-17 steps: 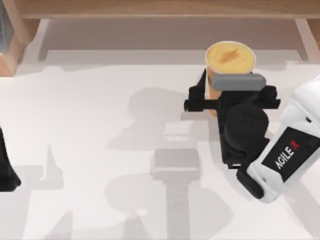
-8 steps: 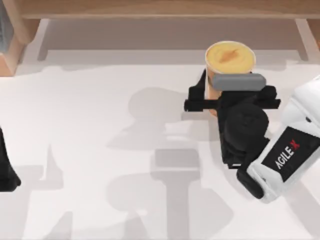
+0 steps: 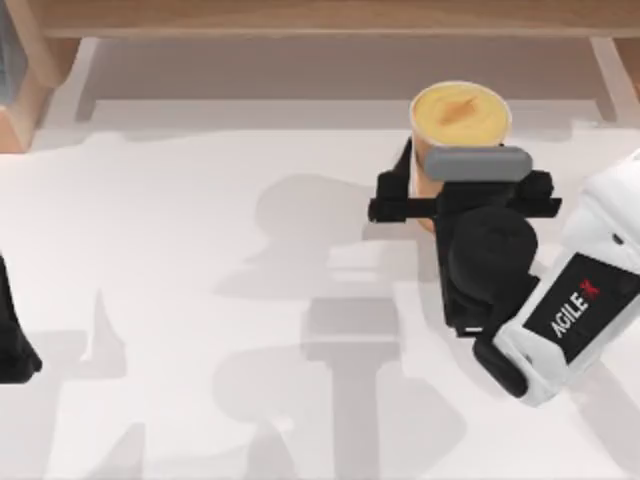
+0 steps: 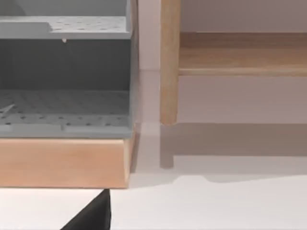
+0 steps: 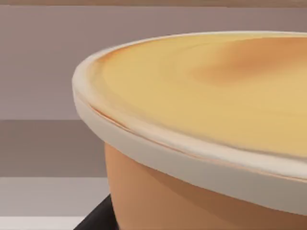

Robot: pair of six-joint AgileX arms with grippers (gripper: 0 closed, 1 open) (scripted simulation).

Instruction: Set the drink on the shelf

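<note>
White and shadow-streaked, the surface (image 3: 180,250) is stretching across the top view, with the long light-brown wooden shelf (image 3: 330,17) running along its far edge on wooden side supports; a separate wooden-based unit with grey perforated trays (image 4: 64,112) is sitting just beside the shelf's left support (image 4: 169,62) in the left wrist view; the shelf plank is lying bare along the part in view.

Toward the right side of the surface, the tapered orange paper-like cup with a pale rim and yellow-orange creamy top (image 3: 459,125) is standing upright, in front of the shelf and not on it; whether its base is touching the surface cannot be told, since the arm is covering its lower part; the right claw (image 3: 462,195) is sitting at the cup's near side, its black fingers (image 3: 396,200) reaching round the cup's orange wall below the rim, clamped on it as far as the top view is showing; the white AgileX forearm is angling away toward the near right corner.

From the right wrist view the cup's pale rim and creamy top (image 5: 211,96) are looming very close, with a dark fingertip (image 5: 96,218) peeking beside its orange wall.

At the near left edge the left arm (image 3: 15,340) is sitting parked, well apart from the cup; I cannot tell how its claw is set.
</note>
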